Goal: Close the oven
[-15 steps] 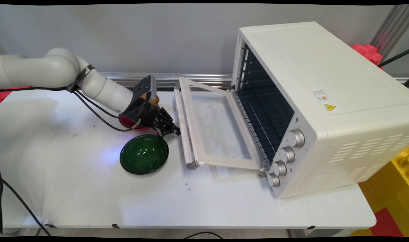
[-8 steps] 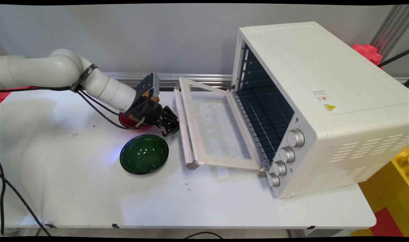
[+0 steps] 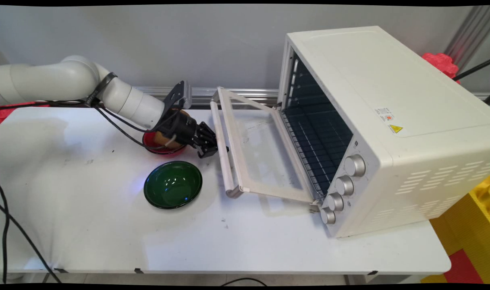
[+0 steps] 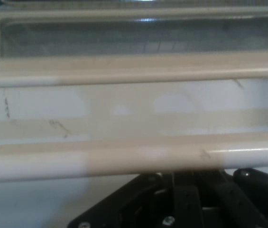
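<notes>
Our gripper sits under the oven door's handle, propping the door partly up (jaws hidden, we cannot tell).

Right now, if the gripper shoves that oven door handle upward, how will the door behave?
The oven door is hinged at its bottom edge, so it would likely swing shut, not slide. The door handle is a smooth round bar, so the gripper may slip. The glass panel suggests some weight.
</notes>
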`<state>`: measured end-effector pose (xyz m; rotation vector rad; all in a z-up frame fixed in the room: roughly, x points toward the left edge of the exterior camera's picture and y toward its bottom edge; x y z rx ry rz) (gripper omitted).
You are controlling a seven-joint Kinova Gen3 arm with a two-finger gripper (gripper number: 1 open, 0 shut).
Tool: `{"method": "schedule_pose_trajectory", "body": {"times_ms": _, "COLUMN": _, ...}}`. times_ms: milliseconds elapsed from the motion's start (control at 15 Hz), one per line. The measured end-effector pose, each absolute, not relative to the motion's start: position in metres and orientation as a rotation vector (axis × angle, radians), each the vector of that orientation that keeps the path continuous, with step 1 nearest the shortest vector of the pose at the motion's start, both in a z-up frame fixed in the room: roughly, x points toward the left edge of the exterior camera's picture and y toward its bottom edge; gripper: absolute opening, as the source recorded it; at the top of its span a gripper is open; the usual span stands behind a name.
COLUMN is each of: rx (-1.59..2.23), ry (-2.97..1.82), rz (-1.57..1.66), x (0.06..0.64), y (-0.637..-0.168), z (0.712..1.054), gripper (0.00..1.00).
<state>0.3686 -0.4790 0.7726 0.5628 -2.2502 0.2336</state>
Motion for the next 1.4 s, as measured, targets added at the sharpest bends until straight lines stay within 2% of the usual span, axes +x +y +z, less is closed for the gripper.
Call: {"method": "schedule_pose_trajectory", "body": {"times_ms": 1400, "rx": 0.518, "ry": -2.120, "rz": 0.238, "x": 0.347, "y": -0.501, "z": 0.813, "gripper": 0.00}}
